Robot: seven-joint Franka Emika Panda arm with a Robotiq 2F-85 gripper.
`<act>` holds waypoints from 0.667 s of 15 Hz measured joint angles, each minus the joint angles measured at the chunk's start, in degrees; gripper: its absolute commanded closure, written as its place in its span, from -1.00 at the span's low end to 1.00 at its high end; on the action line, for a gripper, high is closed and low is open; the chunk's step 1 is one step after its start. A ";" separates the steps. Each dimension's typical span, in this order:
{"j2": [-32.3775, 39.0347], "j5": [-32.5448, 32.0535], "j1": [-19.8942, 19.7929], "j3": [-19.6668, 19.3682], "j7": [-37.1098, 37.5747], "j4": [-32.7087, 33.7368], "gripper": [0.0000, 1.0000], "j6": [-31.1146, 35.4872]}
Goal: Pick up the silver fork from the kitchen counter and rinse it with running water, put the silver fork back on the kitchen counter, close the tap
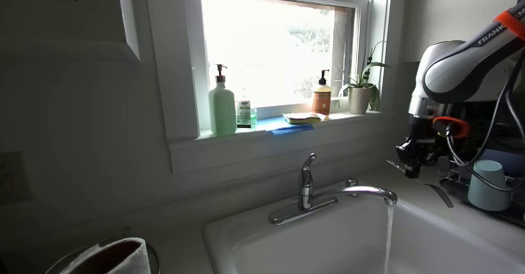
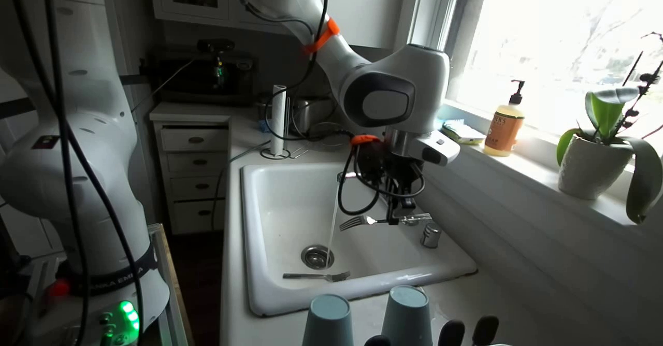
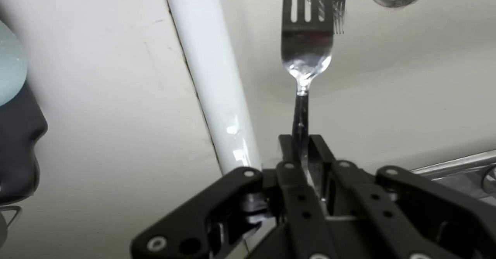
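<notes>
My gripper (image 3: 304, 142) is shut on the handle of the silver fork (image 3: 306, 49). It holds the fork in the air over the sink's edge, tines pointing away from the fingers. The gripper (image 1: 412, 171) and fork (image 1: 442, 196) show in an exterior view, and the fork (image 2: 357, 222) below the gripper (image 2: 393, 217) in an exterior view. The running water (image 1: 389, 237) falls from the spout of the chrome tap (image 1: 305, 183), with the lever upright. The stream (image 2: 334, 211) lands near the drain, apart from the fork. The kitchen counter (image 3: 97, 96) borders the sink.
Another fork (image 2: 317, 276) lies in the white sink (image 2: 254, 242) by the drain (image 2: 317, 257). Light-blue cups (image 2: 330, 310) stand beside the sink, near a dish rack (image 1: 455, 179). A chrome fitting (image 2: 430, 235) stands on the rim. Bottles (image 1: 222, 108) and a plant (image 1: 359, 99) line the window ledge.
</notes>
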 measured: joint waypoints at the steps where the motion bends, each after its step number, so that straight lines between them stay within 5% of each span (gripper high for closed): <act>1: 0.00 0.02 -0.04 -0.03 0.00 -0.05 0.74 0.09; 3: -0.01 0.03 -0.05 -0.03 0.00 -0.16 0.93 0.15; 10: 1.04 1.69 1.05 1.36 0.00 -0.21 0.93 0.89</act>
